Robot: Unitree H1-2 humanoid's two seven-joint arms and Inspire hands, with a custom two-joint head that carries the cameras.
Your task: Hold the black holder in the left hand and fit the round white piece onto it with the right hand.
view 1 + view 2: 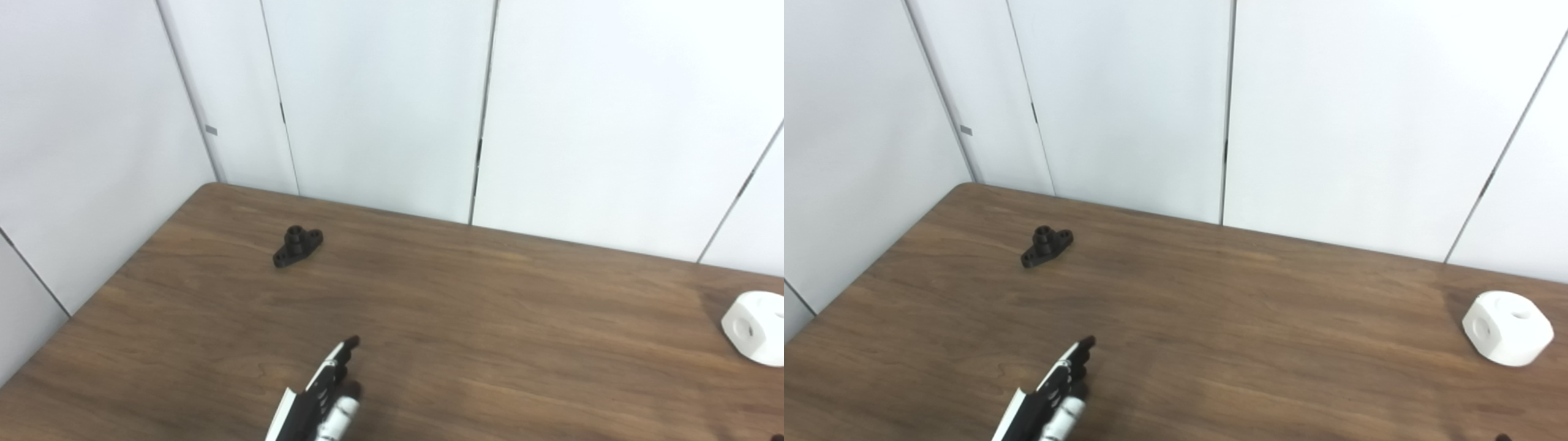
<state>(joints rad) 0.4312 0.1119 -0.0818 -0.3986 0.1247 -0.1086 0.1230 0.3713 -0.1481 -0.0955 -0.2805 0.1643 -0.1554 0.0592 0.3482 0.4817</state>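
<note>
left hand (1053,392) fingers extended, empty | black holder (1047,245) beyond it, apart | round white piece (1507,327) far right | right hand barely seen

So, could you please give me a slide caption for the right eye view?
Left hand enters, holding nothing; black holder and round white piece lie far apart on the wooden table.

Bright, even light, soft faint shadows, mild overall softness, the near hand (324,398) slightly blurred.
</note>
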